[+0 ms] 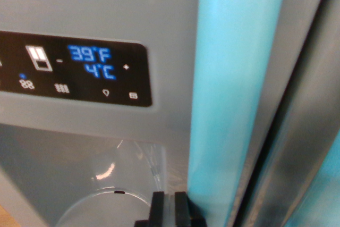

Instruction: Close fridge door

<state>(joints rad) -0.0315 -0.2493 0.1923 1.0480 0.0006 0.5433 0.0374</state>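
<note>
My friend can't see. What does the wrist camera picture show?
A grey fridge door fills the view, its black display panel glowing blue "39°F, 4°C". A light blue vertical handle runs beside it, and two black gripper fingers poke up below.

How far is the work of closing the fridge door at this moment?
It looks nearly done, though one close view cannot confirm it. The door with the control panel fills the view, and only a narrow dark gap shows beside the blue handle. The claw sits close against the door near the dispenser recess, its fingers close together, holding nothing. What is left: a final push if the gap is real.
</note>
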